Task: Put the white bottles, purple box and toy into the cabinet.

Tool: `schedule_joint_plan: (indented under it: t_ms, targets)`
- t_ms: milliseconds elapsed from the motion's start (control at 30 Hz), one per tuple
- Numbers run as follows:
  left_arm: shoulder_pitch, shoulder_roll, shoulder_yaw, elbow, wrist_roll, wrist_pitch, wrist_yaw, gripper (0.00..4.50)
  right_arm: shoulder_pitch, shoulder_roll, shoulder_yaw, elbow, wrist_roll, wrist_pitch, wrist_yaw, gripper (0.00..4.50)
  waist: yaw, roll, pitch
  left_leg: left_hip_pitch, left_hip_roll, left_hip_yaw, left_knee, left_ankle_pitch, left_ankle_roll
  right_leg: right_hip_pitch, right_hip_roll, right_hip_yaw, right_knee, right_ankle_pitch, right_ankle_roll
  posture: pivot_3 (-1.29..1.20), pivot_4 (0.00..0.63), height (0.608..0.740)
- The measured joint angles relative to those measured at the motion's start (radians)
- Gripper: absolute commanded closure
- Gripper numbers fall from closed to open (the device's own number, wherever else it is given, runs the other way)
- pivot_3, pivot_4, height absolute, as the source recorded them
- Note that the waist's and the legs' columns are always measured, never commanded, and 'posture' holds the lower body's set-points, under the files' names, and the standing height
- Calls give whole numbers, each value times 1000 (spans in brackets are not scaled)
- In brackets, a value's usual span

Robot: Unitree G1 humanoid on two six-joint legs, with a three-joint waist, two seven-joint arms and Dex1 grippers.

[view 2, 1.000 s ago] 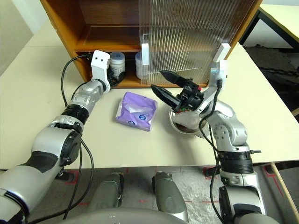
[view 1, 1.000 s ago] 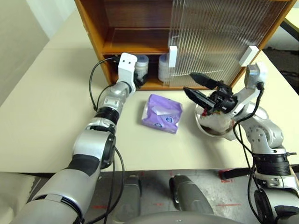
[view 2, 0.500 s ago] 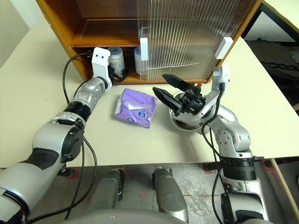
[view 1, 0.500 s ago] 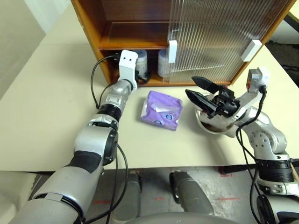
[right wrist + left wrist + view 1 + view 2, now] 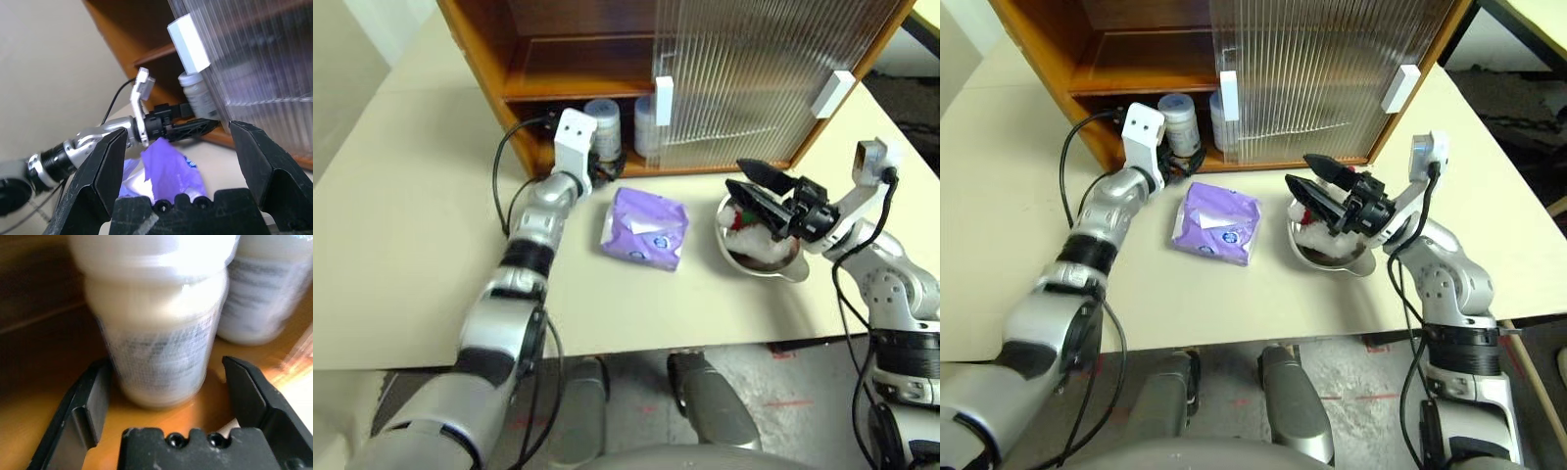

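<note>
At the orange-brown wooden cabinet (image 5: 514, 59), the left tool (image 5: 603, 163) stands open around a squat white plastic bottle (image 5: 603, 121) on the lower shelf, its twin (image 5: 644, 125) beside; it should back out straight. The lavender pack (image 5: 645, 227) lies on the tabletop (image 5: 401, 245). The right tool (image 5: 754, 193) hovers open over the plush bear (image 5: 751, 235) in its metal dish (image 5: 785, 269).

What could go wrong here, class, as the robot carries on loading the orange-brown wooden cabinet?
1. The left gripper, jaws open, flanks a small white plastic bottle on the lower shelf; pulling out crookedly might topple it against the second white bottle.
2. The soft purple box and white plush toy in the metal dish remain outside.
</note>
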Motion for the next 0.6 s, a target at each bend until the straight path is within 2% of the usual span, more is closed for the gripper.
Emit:
schedule_joint_plan:
  t_ms: [100, 200, 433, 600]
  targets:
    - [138, 53, -47, -266, 20, 140, -15, 17, -10, 0, 6, 40, -6, 0, 13, 0, 8, -1, 2, 0, 0, 0, -1, 0, 0, 0, 0, 0, -1, 0, -1, 79, 207, 740]
    - [199, 127, -66, -414, 23, 238, -54, 17, -44, 25, 1, 67, -2, 0, 5, 0, 11, 1, 7, 0, 0, 0, -1, 0, 0, 0, 0, 0, -3, 0, -1, 87, 210, 740]
    - [256, 189, -38, -525, -13, 369, -86, 17, -51, 37, 8, 76, -15, -2, 8, 0, 13, -1, 13, -1, 0, 0, -1, 0, 0, 0, -1, -1, -4, 1, -2, 82, 180, 740]
    - [346, 175, 59, -608, -112, 405, -105, 17, -43, 45, -3, 81, -22, -14, 7, 0, 12, -1, 13, -2, 1, 0, -2, 0, 0, -2, -2, -2, -4, 1, -3, 81, 137, 740]
